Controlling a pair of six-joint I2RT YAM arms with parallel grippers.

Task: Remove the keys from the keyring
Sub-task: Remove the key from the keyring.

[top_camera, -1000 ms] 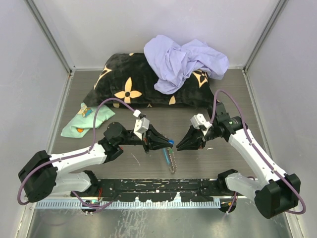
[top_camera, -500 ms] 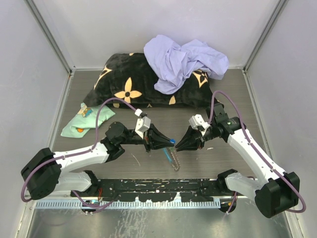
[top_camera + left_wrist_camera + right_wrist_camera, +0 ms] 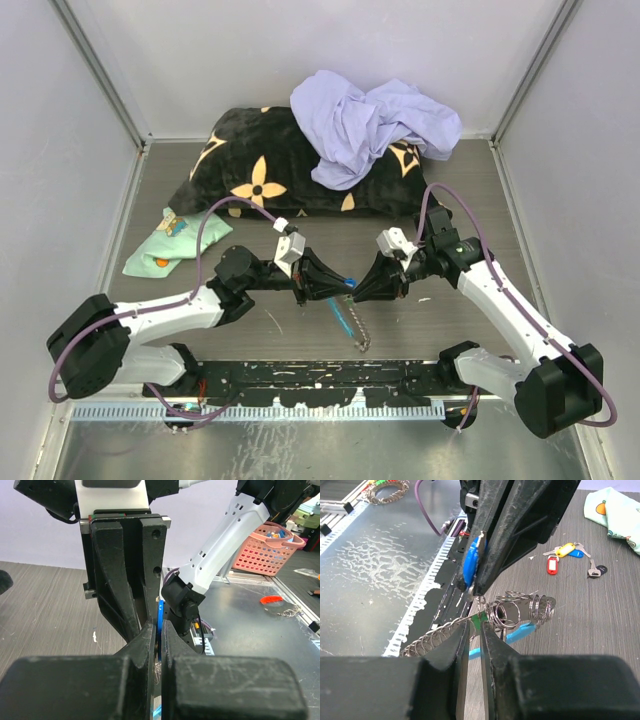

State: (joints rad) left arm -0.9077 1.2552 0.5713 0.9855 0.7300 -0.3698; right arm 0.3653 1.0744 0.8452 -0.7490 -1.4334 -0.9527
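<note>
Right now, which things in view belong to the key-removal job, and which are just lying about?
Job in hand:
keyring, pinched by the left gripper
green-tagged key, not yet pinched by the right gripper
loose keys, already off

Lying about:
black flowered pillow
lavender cloth
mint-green cloth

Overhead, two wrist close-ups sharing keyring

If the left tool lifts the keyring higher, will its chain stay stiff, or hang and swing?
Probably floppy: the keyring hangs slack below the left tool. Its linked metal rings look dense, so it likely swings and feels heavy for its size. The smooth blue plastic piece might slip in the grip.
</note>
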